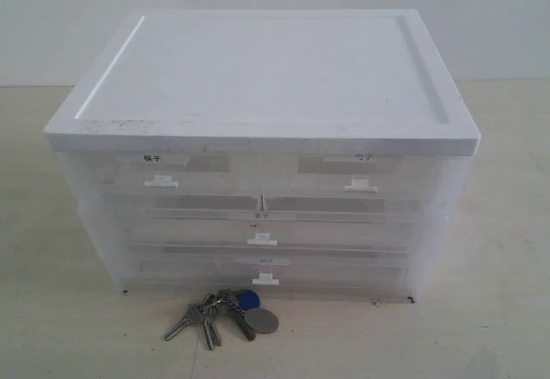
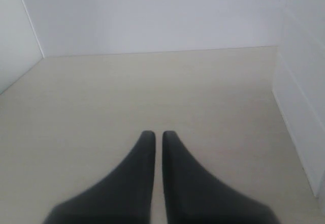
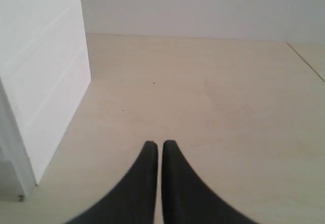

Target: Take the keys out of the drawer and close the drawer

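Observation:
The keys [image 1: 225,312], silver with a round blue tag and a grey oval fob, lie on the table in front of the white drawer cabinet [image 1: 266,78]. The drawer [image 1: 265,273], the lowest full-width frosted one with a small white handle, sits pushed in flush. Neither gripper shows in the exterior view. My left gripper [image 2: 154,134] is shut on nothing above bare table, with the cabinet's side [image 2: 302,107] beside it. My right gripper [image 3: 156,144] is also shut and empty, with the cabinet's other side [image 3: 45,82] beside it.
Two half-width labelled drawers [image 1: 168,174] and a wide labelled drawer [image 1: 262,229] sit above the lowest one, all pushed in. White walls [image 2: 152,16] close the back. Pale tabletop [image 3: 213,97] stretches on both sides of the cabinet.

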{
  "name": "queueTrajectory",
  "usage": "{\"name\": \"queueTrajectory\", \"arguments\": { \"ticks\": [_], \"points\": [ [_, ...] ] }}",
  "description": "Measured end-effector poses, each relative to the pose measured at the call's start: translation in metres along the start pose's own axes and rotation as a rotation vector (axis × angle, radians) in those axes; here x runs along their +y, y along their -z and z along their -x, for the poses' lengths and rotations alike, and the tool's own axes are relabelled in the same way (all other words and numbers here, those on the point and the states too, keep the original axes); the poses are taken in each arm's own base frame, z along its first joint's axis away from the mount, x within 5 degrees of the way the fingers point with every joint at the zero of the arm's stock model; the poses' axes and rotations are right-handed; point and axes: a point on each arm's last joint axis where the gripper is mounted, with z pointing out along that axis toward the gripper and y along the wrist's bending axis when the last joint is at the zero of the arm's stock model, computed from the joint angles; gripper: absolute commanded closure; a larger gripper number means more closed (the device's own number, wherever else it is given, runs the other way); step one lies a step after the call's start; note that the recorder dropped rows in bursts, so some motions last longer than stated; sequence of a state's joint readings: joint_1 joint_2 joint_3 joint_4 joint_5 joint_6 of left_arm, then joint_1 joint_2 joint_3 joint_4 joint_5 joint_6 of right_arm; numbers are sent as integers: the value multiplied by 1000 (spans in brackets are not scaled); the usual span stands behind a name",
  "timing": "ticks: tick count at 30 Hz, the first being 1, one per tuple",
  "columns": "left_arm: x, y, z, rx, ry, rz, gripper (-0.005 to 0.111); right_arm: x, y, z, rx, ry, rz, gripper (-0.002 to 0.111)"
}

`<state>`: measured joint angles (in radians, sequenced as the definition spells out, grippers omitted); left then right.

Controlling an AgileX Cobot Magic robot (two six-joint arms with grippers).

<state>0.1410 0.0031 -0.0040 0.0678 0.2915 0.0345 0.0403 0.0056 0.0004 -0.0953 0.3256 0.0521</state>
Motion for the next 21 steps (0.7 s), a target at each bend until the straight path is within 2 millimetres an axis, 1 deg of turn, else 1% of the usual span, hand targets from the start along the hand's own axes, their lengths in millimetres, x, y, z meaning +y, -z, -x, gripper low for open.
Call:
{"name": "queueTrajectory", "arguments": {
  "ticks": [3, 21],
  "points": [
    [0, 0, 0, 0, 0, 0, 102, 0, 0, -1, 11, 52, 0, 109],
    [0, 0, 0, 0, 0, 0, 102, 0, 0, -2, 18, 52, 0, 109]
  ]
}}
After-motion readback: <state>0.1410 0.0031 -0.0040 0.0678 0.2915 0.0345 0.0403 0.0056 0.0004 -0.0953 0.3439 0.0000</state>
